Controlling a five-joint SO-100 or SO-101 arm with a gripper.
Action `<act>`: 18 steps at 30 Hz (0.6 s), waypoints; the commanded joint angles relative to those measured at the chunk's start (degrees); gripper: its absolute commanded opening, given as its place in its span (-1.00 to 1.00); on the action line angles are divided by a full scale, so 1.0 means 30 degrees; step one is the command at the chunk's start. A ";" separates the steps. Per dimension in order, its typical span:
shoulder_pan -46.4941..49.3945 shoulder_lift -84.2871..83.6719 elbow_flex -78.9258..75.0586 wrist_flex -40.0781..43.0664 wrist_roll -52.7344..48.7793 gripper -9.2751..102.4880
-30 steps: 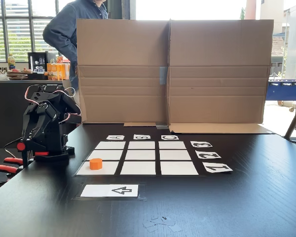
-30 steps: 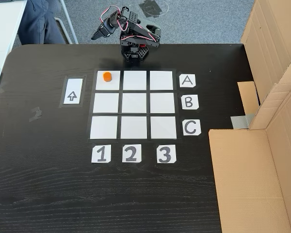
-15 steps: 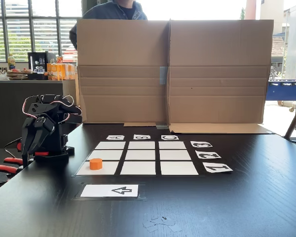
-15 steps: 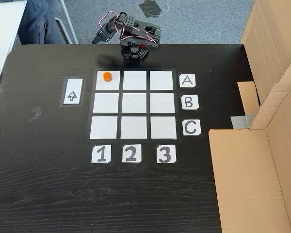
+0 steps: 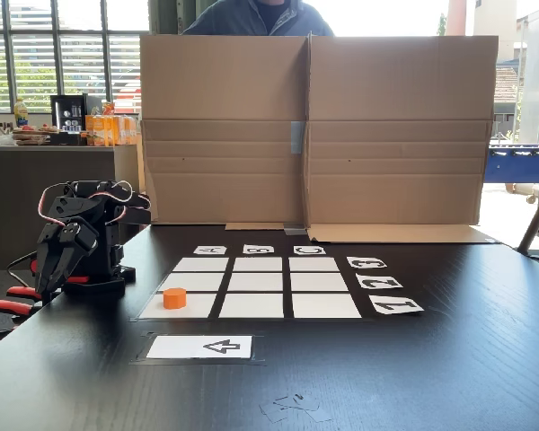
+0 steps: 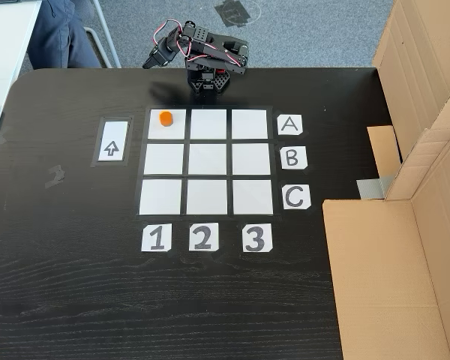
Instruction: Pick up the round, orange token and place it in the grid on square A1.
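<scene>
Black wooden table (image 6: 75, 292) with cardboard walls (image 5: 310, 130) behind it

On the grid (image 6: 206, 161) the round, orange token (image 6: 165, 118) stands in square A1 (image 6: 172, 130) (the corner cell nearest the arrow card (image 6: 112, 141)). Folded at the table edge, the arm keeps its gripper (image 5: 47, 285) pointing down, well apart from the token; its fingers are closed

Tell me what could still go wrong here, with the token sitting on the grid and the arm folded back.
The orange token rests in square A1, but near its upper edge rather than centred, so a strict check might fault the placement. The end effector hangs folded beside the base, apart from the token; a sweep back over the grid could knock the light cap off. A person stands behind the cardboard screen, so a bump to the table could shift it.
</scene>
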 commanded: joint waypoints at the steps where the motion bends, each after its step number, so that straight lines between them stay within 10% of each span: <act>1: 0.0205 0.0117 0.0000 -0.0176 -0.0234 -0.74; 18: 0.0264 0.0117 0.0029 -0.0059 -0.0498 -0.74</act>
